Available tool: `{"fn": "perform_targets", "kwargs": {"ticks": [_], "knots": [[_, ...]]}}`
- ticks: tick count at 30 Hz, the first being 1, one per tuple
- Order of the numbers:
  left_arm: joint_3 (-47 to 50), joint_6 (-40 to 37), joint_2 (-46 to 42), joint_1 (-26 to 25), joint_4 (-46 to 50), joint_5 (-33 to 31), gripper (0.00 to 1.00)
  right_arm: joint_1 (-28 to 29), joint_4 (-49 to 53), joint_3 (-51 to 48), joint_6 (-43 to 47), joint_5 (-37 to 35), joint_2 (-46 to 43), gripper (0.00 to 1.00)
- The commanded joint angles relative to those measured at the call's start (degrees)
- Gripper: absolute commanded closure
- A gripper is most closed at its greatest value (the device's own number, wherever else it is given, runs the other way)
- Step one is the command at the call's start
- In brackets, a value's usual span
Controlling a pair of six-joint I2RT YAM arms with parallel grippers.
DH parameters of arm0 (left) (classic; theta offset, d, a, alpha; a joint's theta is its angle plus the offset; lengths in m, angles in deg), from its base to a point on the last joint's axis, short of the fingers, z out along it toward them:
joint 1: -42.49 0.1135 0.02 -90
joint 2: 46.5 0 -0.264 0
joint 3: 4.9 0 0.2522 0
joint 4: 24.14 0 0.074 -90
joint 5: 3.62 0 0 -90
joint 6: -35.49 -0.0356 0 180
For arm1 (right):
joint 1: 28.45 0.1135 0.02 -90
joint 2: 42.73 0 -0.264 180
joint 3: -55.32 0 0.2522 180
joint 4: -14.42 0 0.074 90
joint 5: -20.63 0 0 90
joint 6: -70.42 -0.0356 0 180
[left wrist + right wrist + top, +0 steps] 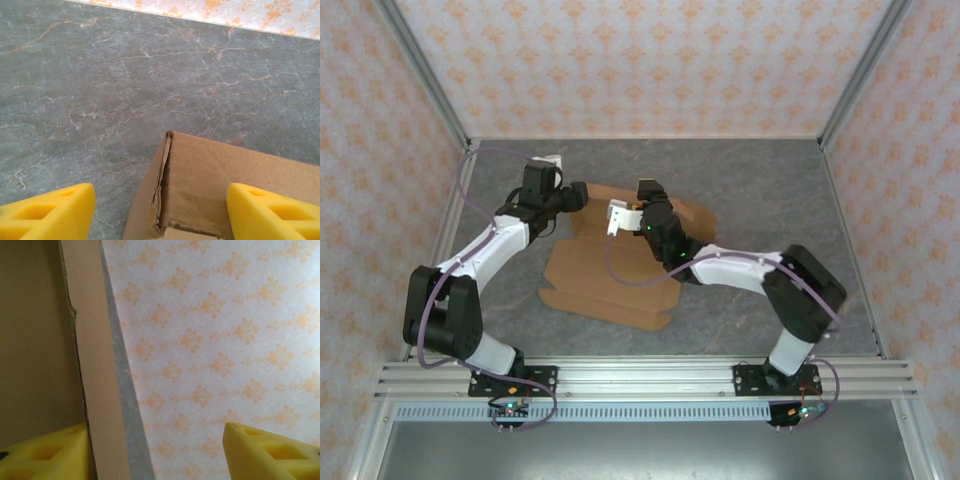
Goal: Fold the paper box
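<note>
I see: left gripper (160, 200) spread astride the paper box (610, 285) at its far-left corner (frayed); right gripper (155, 442) spread astride the box's far wall.

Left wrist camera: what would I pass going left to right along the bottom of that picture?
Yellow finger → grey marbled table → torn corner of the paper box → second yellow finger.

Top external: high, near edge, looks down over worktop (770, 180). Left wrist: close, down at paper box (225, 175) corner. Right wrist: same box close, facing wall (225, 340).
</note>
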Motion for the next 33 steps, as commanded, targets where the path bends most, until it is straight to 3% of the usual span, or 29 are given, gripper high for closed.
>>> {"fn": "perform_targets", "kwargs": {"ticks": [1,5,9,15,22,25,30,33], "knots": [[1.82,-0.31,-1.00,0.22,1.30,-2.04,0.30,-0.93,18.90,1.47,-21.42,-1.84,-9.60,0.34],[2.66,-0.18,-1.88,0.21,0.48,-2.60,0.30,-3.14,25.92,0.17,-29.93,2.33,-15.65,0.33],[3.14,0.32,-2.59,0.16,-0.05,-2.61,0.31,-3.42,30.66,4.17,-30.81,-0.36,-12.10,0.33],[3.44,0.33,-3.14,-0.03,0.18,-2.64,0.31,-3.39,29.26,4.07,-32.10,-2.21,-8.37,0.34],[4.41,-0.13,-4.09,-0.13,-0.13,-2.92,0.31,-4.61,33.55,4.66,-42.81,7.12,-15.82,0.34],[5.78,-0.17,-5.29,-0.21,-1.30,-3.03,0.31,-7.49,37.33,6.24,-51.46,12.33,-16.89,0.34],[7.77,-0.45,-7.53,-0.19,-3.11,-2.70,0.31,-13.03,37.47,9.60,-65.91,20.97,-15.35,0.35],[9.21,-0.38,-9.03,-0.24,-3.80,-2.44,0.31,-13.21,39.79,13.69,-68.84,21.93,-10.74,0.35]]}}
